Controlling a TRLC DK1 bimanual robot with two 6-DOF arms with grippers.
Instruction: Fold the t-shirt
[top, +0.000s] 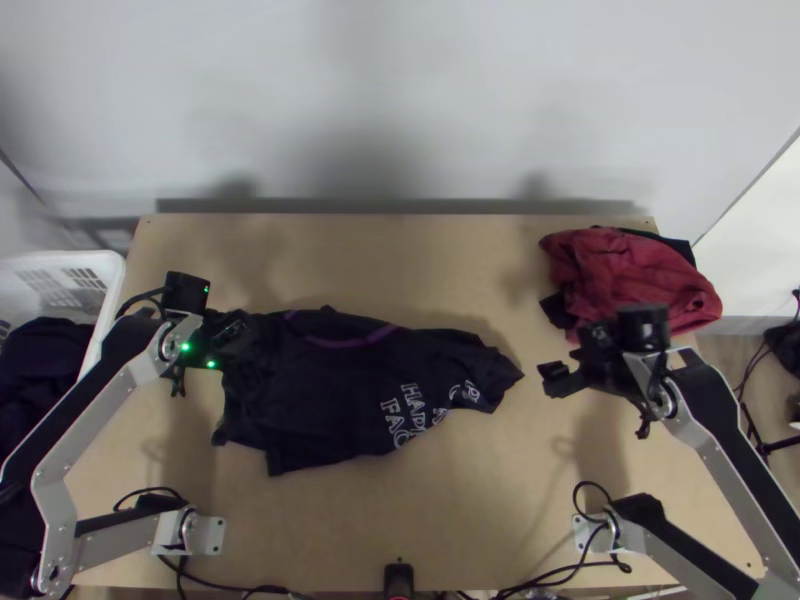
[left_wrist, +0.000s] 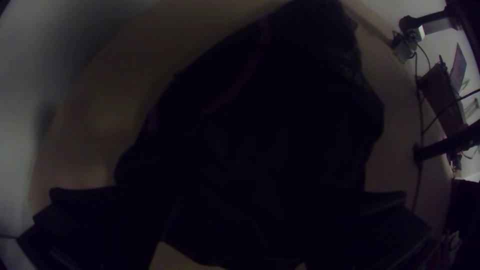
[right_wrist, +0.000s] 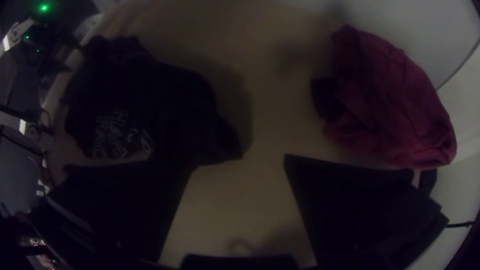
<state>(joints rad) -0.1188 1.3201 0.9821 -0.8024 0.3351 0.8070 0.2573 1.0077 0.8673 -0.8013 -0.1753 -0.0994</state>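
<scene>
The black t-shirt (top: 330, 400) lies uneven and partly bunched across the table's left and middle, white lettering near its right end and a purple band along its far side. My left gripper (top: 222, 348) is over the shirt's left end in the top view. In the left wrist view that gripper (left_wrist: 231, 215) has its fingers wide apart above the dark cloth (left_wrist: 300, 125). Right of the shirt, my right gripper (top: 574, 362) stands apart from it, near the red cloth. The right wrist view shows this gripper (right_wrist: 237, 167) open, bare table between its fingers, with the shirt (right_wrist: 165, 105) beyond.
A bunched red cloth (top: 630, 275), with dark cloth under it, lies at the table's far right. A white basket (top: 112, 272) with dark cloth stands off the left edge. Bare wood (top: 470, 520) shows between the arm bases, and cables run along the near edge.
</scene>
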